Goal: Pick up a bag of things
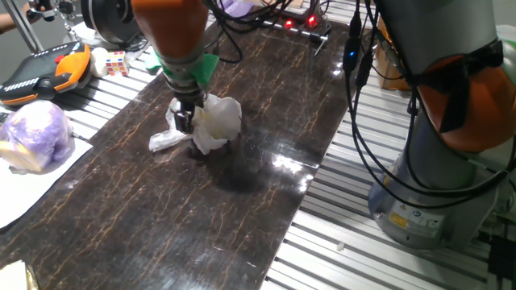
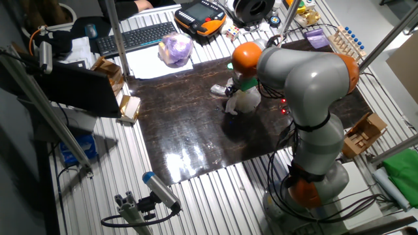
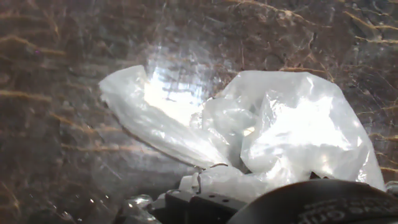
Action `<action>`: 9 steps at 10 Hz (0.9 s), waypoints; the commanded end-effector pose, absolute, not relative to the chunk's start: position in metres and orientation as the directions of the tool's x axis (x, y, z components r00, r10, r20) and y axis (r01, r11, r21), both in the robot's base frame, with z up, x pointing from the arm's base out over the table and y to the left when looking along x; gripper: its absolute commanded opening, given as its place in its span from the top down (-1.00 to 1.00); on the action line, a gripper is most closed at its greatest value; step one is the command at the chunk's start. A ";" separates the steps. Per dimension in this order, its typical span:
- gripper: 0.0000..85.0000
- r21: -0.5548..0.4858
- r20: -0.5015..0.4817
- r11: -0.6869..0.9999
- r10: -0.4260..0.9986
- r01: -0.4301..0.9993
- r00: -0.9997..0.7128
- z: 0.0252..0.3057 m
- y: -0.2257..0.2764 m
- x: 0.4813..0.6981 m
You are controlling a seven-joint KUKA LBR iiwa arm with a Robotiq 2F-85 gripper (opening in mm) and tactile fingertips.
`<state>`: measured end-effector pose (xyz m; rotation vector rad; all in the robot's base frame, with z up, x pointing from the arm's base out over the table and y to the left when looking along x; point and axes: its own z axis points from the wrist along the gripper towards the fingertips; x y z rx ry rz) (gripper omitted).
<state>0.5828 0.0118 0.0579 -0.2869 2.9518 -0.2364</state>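
Translucent white bag of things [image 1: 216, 121] with pale yellowish contents; dark brown table [image 1: 242, 209] veined in thin golden lines; black pincer [image 1: 185, 119] below a green collar; orange and grey arm [image 2: 307, 72]; purple-tinted plastic bundle [image 1: 36, 133] on white paper [image 1: 24, 189].

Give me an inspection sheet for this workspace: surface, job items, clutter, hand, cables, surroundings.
Surface: dark marbled mat on a slatted metal table, glossy with glare.
Job's things: bag of things, white crinkled plastic, on the mat, twisted tail lying flat; fills only part of the hand view.
Clutter: purple-tinted plastic bundle on white paper off the mat; Rubik's cube; teach pendant.
Hand: hand down at the bag, between body and tail; whether the fingers are closed cannot be told.
Cables: black cables hang beside the arm base.
Surroundings: keyboard, wooden rack.
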 end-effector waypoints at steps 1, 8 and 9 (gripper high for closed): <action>-0.89 -0.174 -0.144 0.967 -0.212 -0.186 -0.967 0.056 0.011 0.582; 0.98 -0.144 -0.136 0.938 -0.334 -0.315 -0.933 0.055 0.011 0.581; 0.98 -0.144 -0.133 0.937 -0.337 -0.318 -0.932 0.057 0.011 0.581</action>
